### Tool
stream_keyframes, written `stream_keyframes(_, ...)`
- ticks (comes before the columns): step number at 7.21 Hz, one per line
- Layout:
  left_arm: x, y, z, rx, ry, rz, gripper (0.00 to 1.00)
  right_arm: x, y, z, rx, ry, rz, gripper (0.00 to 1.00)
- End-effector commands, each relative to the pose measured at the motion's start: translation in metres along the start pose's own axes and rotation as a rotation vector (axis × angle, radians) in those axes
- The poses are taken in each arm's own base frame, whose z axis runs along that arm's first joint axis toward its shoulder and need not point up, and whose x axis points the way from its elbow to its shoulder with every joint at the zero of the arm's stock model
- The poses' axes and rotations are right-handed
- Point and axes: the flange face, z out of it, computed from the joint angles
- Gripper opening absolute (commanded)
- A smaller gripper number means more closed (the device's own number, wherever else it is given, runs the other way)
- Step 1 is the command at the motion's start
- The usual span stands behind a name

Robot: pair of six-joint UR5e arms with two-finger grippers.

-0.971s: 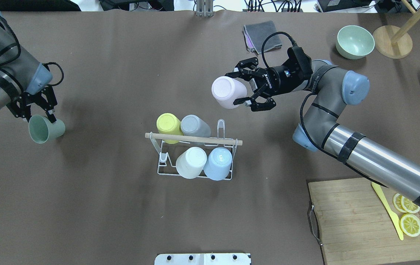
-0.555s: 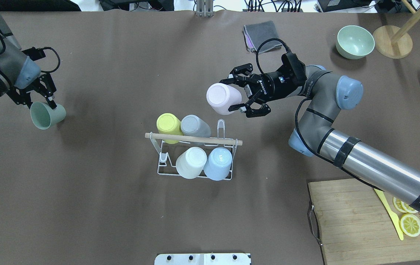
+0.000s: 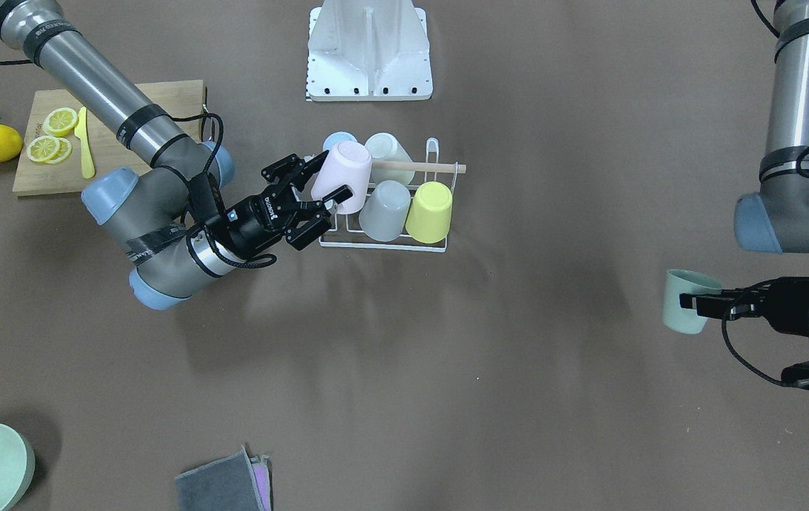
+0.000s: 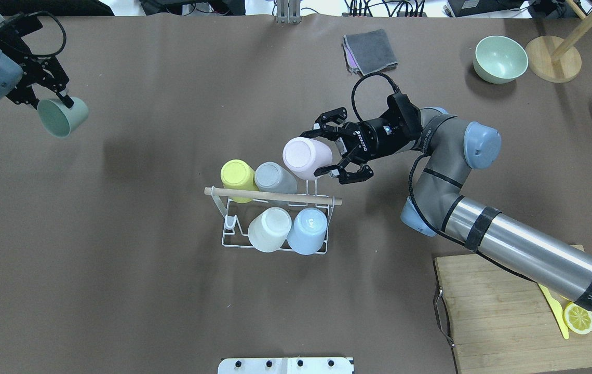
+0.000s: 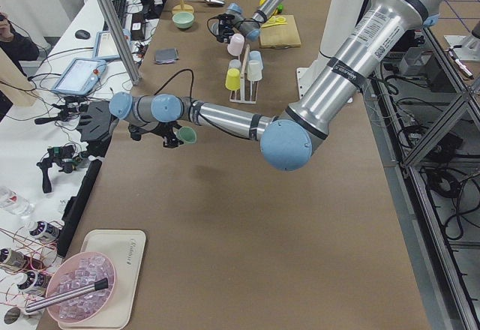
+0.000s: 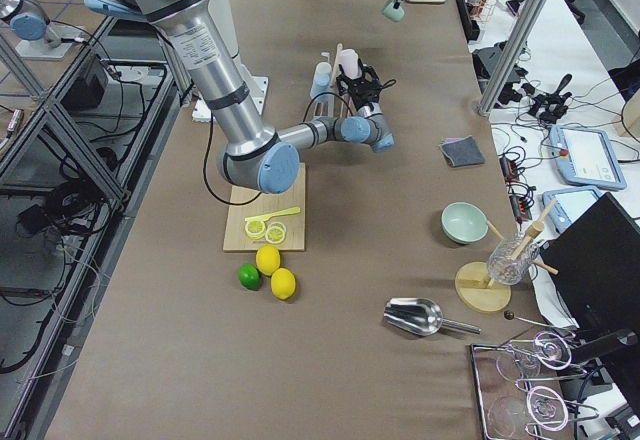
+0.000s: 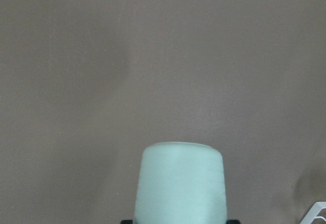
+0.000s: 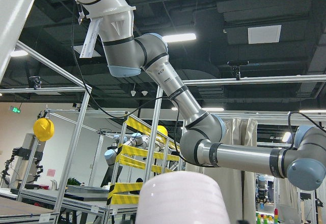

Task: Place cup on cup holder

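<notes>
The right gripper (image 4: 315, 154) had carried the pink cup (image 4: 304, 157) closer, right up to the cup holder (image 4: 275, 197). Its fingers squeezed the cup's sides. The cup was bottom up and tipped over the wire prong (image 4: 311, 181) at the holder's far right corner. A yellow cup (image 4: 236, 175), grey cup (image 4: 273, 178), white cup (image 4: 270, 228) and blue cup (image 4: 309, 230) sat on the holder. The left gripper (image 4: 65, 99) had gone farther away, pinching the green cup (image 4: 65, 118) by its sides.

Pale pink cup (image 4: 306, 157), mint green cup (image 4: 62, 117), yellow cup (image 4: 237, 176), grey cup (image 4: 274, 179), cream cup (image 4: 269, 229), blue cup (image 4: 307, 230), white rack (image 4: 275, 196), brown table (image 4: 171, 301)
</notes>
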Motion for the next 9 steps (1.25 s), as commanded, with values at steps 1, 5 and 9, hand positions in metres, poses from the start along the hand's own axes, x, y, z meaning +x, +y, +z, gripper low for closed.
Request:
stream_keyframes(1,0.022,0.004,-0.026,0.098,0.021,0.149,0.0,-0.014,0.006,-0.005,-0.002,-0.003,0.006,0.25)
stream_keyframes(5,0.033,0.021,-0.027,0.404,0.003,0.414,0.0,-0.011,0.004,-0.006,-0.004,0.001,0.001,0.3)
stream_keyframes(9,0.132,0.065,0.011,0.876,0.232,0.32,0.0,-0.004,-0.001,-0.004,0.001,0.002,-0.01,0.99)
